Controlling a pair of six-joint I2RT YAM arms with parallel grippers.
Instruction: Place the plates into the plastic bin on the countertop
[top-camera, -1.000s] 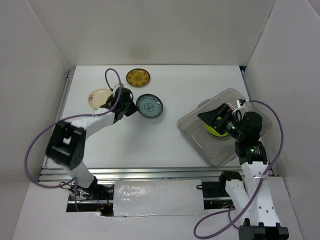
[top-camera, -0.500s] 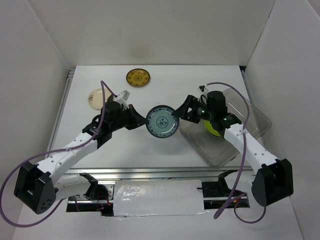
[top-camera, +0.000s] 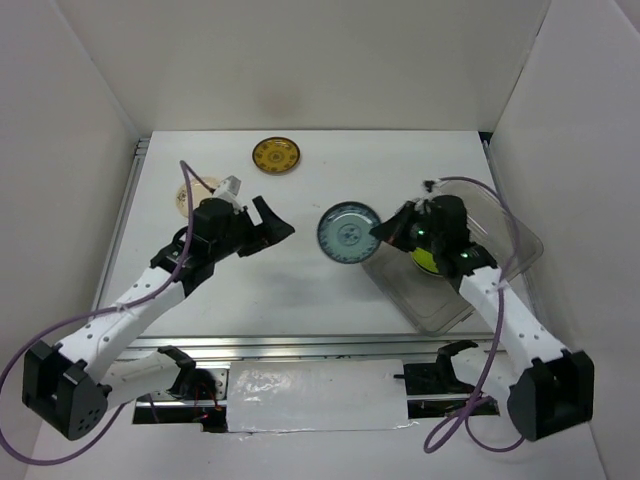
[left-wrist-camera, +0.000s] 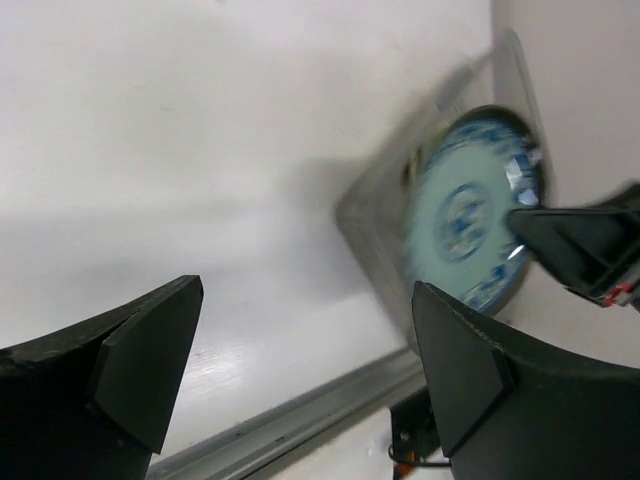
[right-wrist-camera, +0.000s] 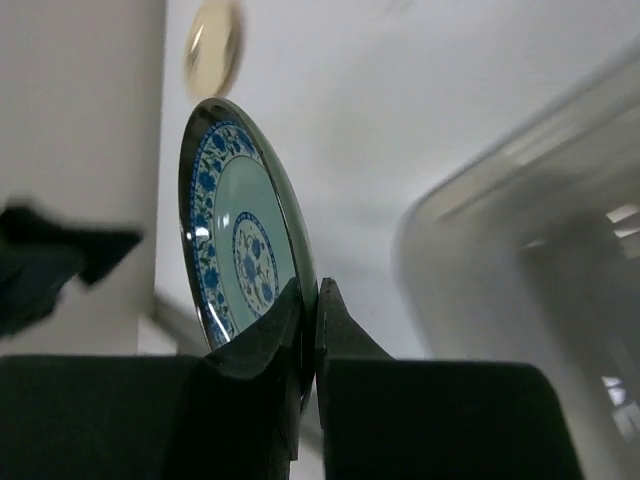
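Top external: the blue-grey patterned plate (top-camera: 347, 232), shared by both arms half a second ago, now hangs from the right gripper (top-camera: 383, 232) alone, just beside the plastic bin (top-camera: 445, 300); the left gripper (top-camera: 268, 222) has drawn back. Left wrist: its fingers stand wide apart, empty. Right wrist: jaws pinched on the plate's rim beside the bin, so the handover looks complete; lowering it in remains.
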